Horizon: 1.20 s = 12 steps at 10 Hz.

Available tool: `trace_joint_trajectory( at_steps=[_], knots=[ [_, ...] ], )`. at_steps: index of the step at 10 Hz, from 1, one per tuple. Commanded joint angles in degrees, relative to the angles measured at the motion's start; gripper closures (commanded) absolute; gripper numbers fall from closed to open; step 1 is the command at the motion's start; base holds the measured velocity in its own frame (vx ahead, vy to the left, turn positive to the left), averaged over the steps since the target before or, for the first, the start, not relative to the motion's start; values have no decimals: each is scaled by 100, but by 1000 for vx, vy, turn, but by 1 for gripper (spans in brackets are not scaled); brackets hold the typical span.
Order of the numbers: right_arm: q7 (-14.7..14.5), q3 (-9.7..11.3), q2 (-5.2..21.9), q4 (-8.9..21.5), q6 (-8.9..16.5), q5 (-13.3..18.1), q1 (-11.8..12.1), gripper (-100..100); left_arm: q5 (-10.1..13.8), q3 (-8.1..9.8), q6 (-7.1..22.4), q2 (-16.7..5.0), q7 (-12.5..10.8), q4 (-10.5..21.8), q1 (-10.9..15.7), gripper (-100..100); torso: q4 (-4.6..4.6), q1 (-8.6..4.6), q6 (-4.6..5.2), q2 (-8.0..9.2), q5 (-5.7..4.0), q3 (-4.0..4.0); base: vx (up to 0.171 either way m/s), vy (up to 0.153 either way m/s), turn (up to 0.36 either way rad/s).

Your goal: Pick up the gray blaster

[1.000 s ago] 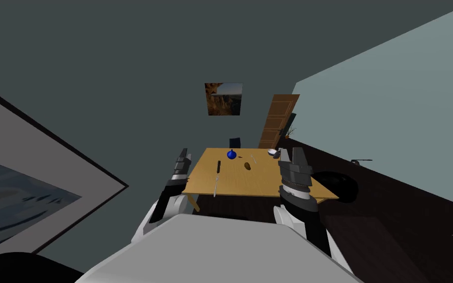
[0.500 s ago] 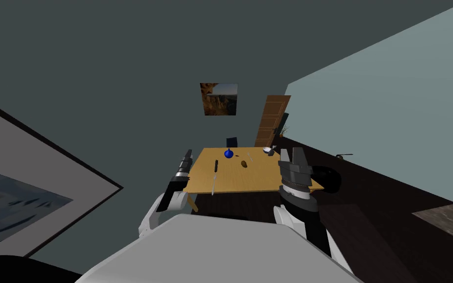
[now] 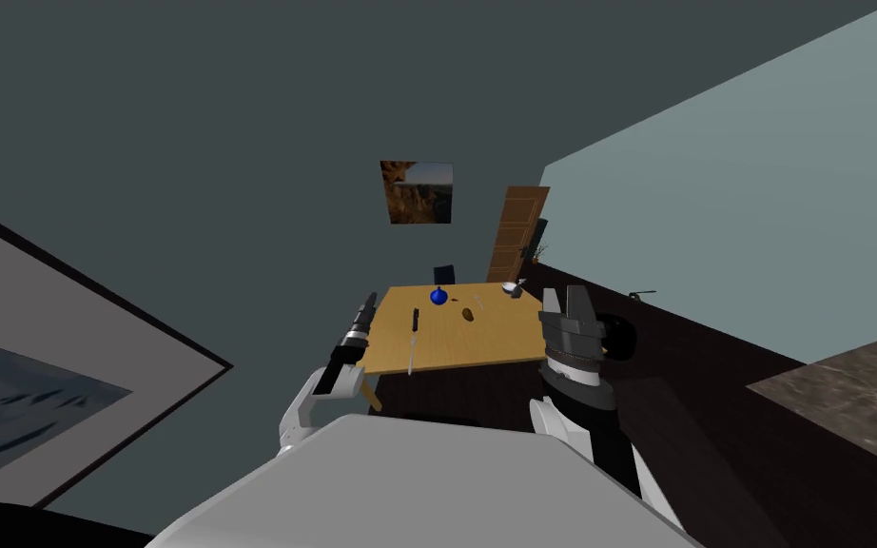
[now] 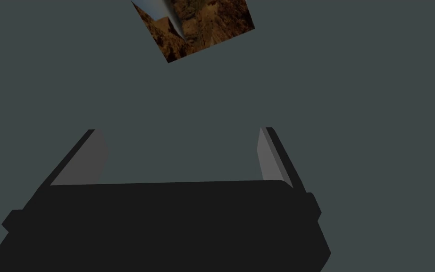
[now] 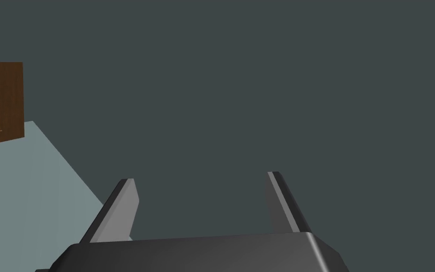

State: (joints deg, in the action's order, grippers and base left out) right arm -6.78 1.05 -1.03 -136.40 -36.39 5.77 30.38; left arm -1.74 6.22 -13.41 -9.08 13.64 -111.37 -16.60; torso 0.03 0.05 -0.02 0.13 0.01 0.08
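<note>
A wooden table [image 3: 484, 344] stands ahead of me, some way beyond both grippers. At its far right corner a small grey thing [image 3: 518, 291] lies beside a white bowl [image 3: 508, 285]; it is too small to tell whether it is the blaster. A dark slim object [image 3: 415, 320], a blue round object [image 3: 438, 297], a brown lump [image 3: 469, 314] and a thin white piece [image 3: 410, 360] also lie on the top. My left gripper [image 3: 366, 306] [image 4: 180, 131] is raised at the table's left edge, open and empty. My right gripper [image 3: 565, 304] [image 5: 200, 177] is up at the table's right edge, open and empty.
A black round object [image 3: 617, 341] sits on the dark floor right of the table. A dark chair [image 3: 443, 274] stands behind the table, with a wooden door [image 3: 517, 233] at the far corner. A stone-patterned surface [image 3: 855, 400] lies at my right, a big framed picture [image 3: 47, 381] at my left.
I have moved back and turned, so the table looks smaller and further left, and the stone-patterned surface has grown at the right. My left arm has turned more edge-on.
</note>
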Motion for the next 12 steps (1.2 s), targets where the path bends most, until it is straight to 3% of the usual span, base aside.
trace_joint_trajectory(
  at_steps=[1,2,4,7,9,12],
  knots=[
    [0,0,0,0,0,0,0,0,-99,53,110,-97,56,286,155,-100,0,0,0,0,0,0,-36,6,-69],
    [0,0,0,0,0,0,0,0,-99,53,110,-97,56,321,155,-100,0,1,1,0,0,-1,-30,0,-60],
    [0,0,0,0,0,0,0,0,-288,116,305,-251,169,732,422,-100,-1,-4,2,-3,-1,-2,-39,-9,-154],
    [0,0,0,0,0,0,0,0,-387,142,402,-327,229,1109,560,-100,0,-4,2,-1,-1,-1,-33,-5,-84],
    [0,0,0,0,0,0,0,0,-592,181,592,-468,355,1525,841,-100,-1,-4,2,-5,-1,-3,-28,-13,-170],
    [0,0,0,0,0,0,0,0,-697,194,684,-530,421,1968,983,-100,-1,-6,0,-3,-2,-2,-27,-12,-85]
  ],
)
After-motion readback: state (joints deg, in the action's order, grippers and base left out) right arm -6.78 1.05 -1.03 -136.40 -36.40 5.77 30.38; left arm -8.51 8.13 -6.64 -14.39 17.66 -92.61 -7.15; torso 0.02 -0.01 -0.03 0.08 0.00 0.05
